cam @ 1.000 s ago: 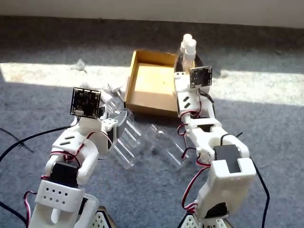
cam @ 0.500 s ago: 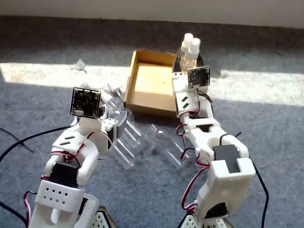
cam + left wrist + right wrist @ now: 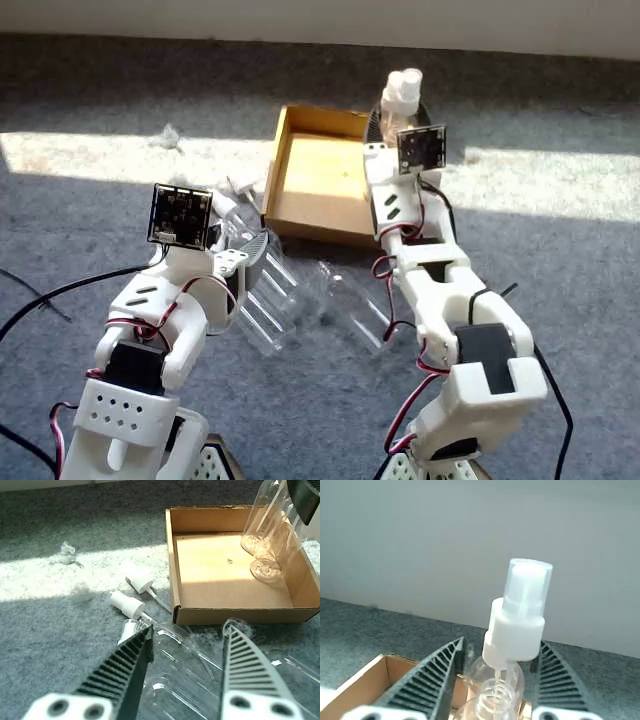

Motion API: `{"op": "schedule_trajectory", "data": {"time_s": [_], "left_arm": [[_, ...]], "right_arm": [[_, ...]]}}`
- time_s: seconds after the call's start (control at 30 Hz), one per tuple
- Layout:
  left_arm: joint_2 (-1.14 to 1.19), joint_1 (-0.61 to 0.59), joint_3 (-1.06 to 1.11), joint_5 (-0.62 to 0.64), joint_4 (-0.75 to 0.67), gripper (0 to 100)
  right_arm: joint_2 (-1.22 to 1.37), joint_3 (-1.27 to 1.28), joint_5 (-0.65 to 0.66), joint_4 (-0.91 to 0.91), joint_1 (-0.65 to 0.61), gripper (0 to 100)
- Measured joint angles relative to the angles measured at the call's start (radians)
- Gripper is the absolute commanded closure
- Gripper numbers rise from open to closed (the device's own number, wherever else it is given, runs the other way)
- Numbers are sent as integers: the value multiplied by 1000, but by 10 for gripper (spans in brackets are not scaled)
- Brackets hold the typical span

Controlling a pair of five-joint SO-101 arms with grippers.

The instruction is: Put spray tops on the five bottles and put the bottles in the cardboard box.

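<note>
1. A grey carpet [image 3: 80, 230] covers the floor.
2. A bright sunlit band crosses it from side to side.
3. A small pale crumpled scrap [image 3: 166, 136] lies in that band.
4. A pale wall [image 3: 300, 15] stands behind.

Bottles [image 3: 265, 569] in cardboard box [image 3: 235, 615], tops [image 3: 129, 605] beside

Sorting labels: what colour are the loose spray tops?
White spray tops, clearest in the left wrist view.

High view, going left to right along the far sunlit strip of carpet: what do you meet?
Fluff tuft → loose spray tops → cardboard box → spray-topped bottles
</note>
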Motion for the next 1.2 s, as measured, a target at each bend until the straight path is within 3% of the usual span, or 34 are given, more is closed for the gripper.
{"op": "schedule_trajectory", "data": {"time_s": [0.2, 0.5, 0.73, 0.9, 1.07, 1.2], "left_arm": [[0, 0, 0, 0, 0, 790], [0, 0, 0, 0, 0, 790], [0, 0, 0, 0, 0, 790], [0, 0, 0, 0, 0, 790], [0, 0, 0, 0, 0, 790], [0, 0, 0, 0, 0, 790]], "right_arm": [[-2, 0, 0, 2, 0, 757], [-2, 0, 0, 2, 0, 753], [-2, 0, 0, 2, 0, 827], [-2, 0, 0, 2, 0, 827], [-2, 0, 0, 2, 0, 734], [-2, 0, 0, 2, 0, 734]]}}
